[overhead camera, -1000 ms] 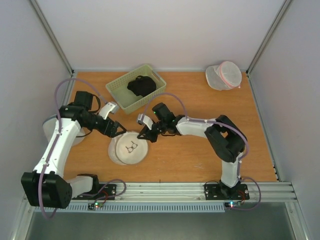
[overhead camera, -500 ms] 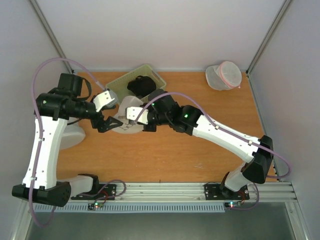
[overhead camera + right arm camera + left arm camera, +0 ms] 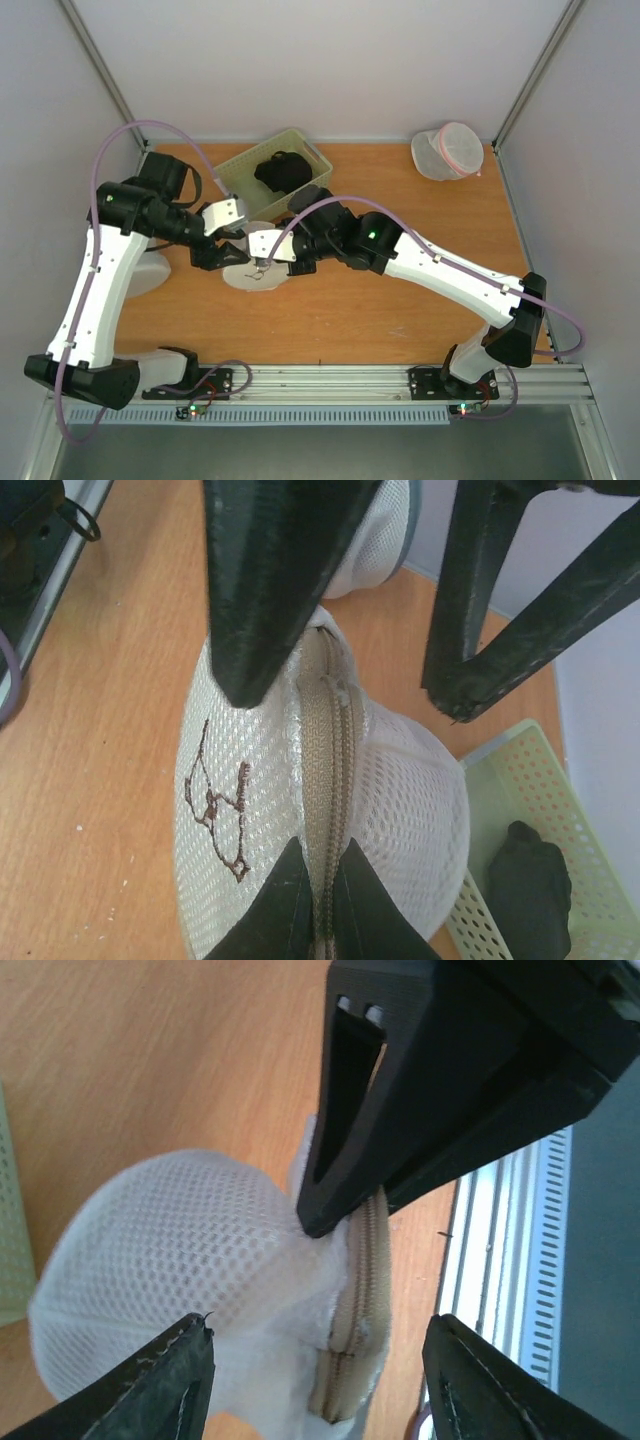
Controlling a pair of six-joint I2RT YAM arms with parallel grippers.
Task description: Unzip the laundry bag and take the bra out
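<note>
The round cream-white mesh laundry bag (image 3: 255, 277) hangs tilted between both grippers, above the table. My right gripper (image 3: 322, 900) is shut on the bag's beige zip band (image 3: 330, 770), which looks closed. A dark stitched emblem (image 3: 220, 810) marks one mesh face. My left gripper (image 3: 325, 1390) is open, one finger on each side of the zip's far end (image 3: 355, 1300), without touching it. In the top view the left gripper (image 3: 230, 258) and right gripper (image 3: 268, 262) meet over the bag. The bra is hidden.
A pale green basket (image 3: 240, 178) with a dark garment (image 3: 283, 170) stands just behind the grippers. A white mesh bag with a pink zip (image 3: 447, 150) sits at the back right. A greyish-white bag (image 3: 150, 272) lies under the left arm.
My right arm lifted the bag off the table's front middle, swung it toward the basket, then brought it slightly nearer. The left jaws have narrowed around the zip end.
</note>
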